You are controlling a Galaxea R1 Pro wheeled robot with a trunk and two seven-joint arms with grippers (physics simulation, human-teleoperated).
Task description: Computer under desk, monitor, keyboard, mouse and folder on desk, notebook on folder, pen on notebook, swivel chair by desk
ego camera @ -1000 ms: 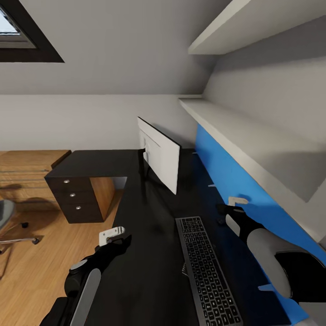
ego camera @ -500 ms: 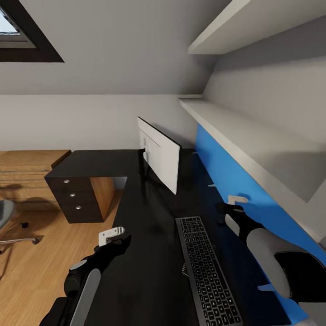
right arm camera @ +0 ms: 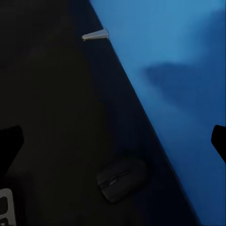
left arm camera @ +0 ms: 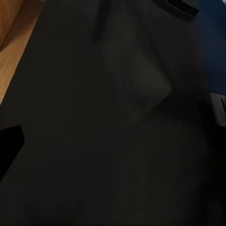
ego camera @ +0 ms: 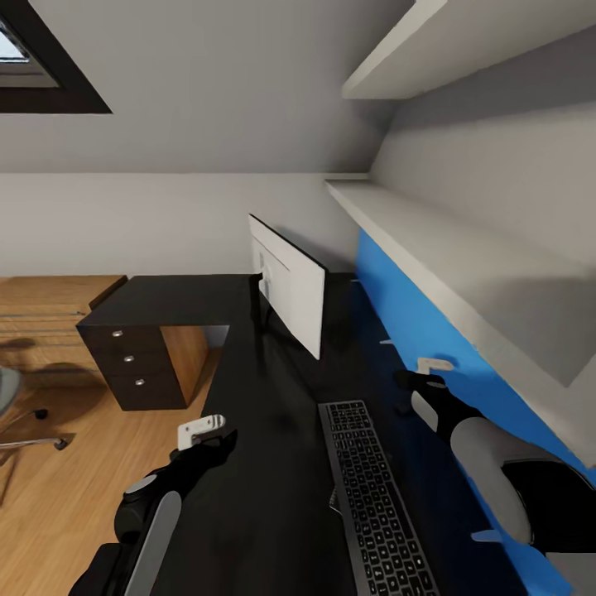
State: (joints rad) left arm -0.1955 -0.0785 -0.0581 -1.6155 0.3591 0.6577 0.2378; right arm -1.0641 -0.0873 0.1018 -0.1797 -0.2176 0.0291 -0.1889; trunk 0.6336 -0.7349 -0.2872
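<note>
- The black surface (ego camera: 273,463) is stretching away from the robot, shaped like an L, with its drawer unit (ego camera: 132,364) sitting at the far left.
- The monitor (ego camera: 290,290) is standing upright at the far part of the surface, showing its white back.
- The keyboard (ego camera: 372,505) is lying flat on the near part of the surface, closer to the robot than the monitor and well apart from it.
- The mouse (right arm camera: 122,179) is resting on the surface in the right wrist view, just beside the blue wall panel (ego camera: 430,356).
- The left tool (ego camera: 203,432) is hanging over the left edge of the surface, left of the keyboard. It is holding nothing, and I cannot tell if its fingers are wide or narrow.
- The right tool (ego camera: 418,379) is hanging over the surface near the blue wall panel, to the right of the keyboard's far end. In the right wrist view its two dark fingertips (right arm camera: 10,141) are standing far apart, so it is wide and holding nothing.
- A bit of the swivel chair (ego camera: 21,414) is peeking in at the far left, on the wood floor (ego camera: 50,497), well apart from the robot.
- A light wood dresser (ego camera: 50,310) is standing behind the drawer unit, by the wall.
</note>
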